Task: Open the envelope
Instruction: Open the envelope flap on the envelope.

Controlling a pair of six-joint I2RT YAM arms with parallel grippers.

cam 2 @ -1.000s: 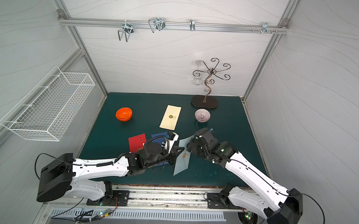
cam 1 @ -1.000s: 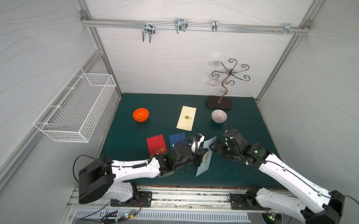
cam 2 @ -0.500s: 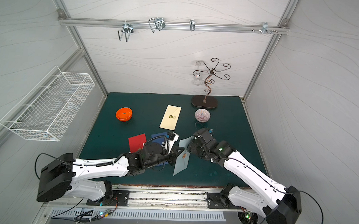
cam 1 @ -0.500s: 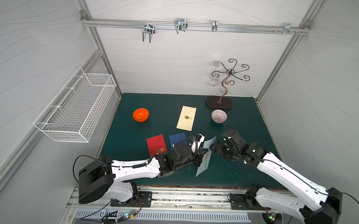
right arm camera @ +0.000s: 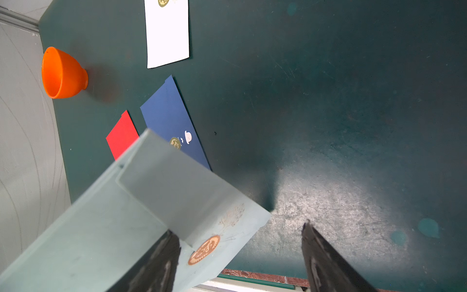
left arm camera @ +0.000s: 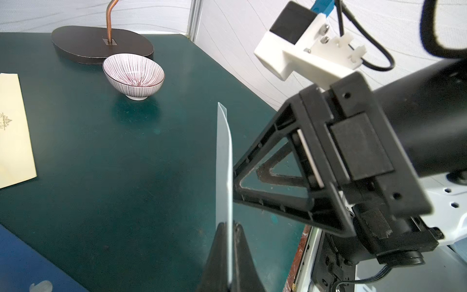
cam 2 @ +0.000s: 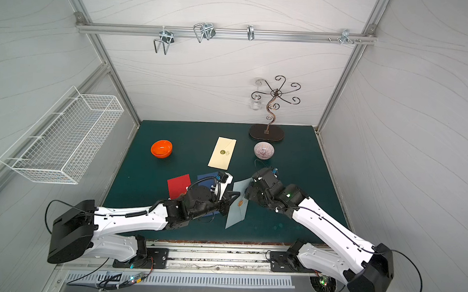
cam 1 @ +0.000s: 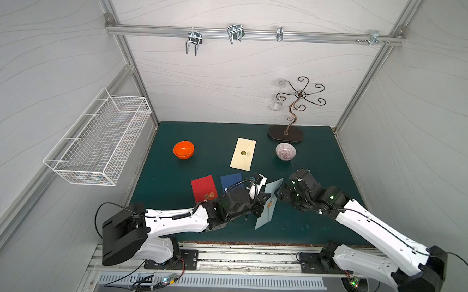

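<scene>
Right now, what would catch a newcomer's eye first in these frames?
The pale blue envelope is held on edge above the green mat's front middle, pinched by the left fingers while the right fingers stand open beside its round seal. Behind, an orange bowl sits back left and a curly metal stand back right.

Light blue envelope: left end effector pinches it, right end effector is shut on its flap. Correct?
No: the right end effector is open at the flap, as the right wrist view shows. The left end effector does pinch the light blue envelope.
</scene>
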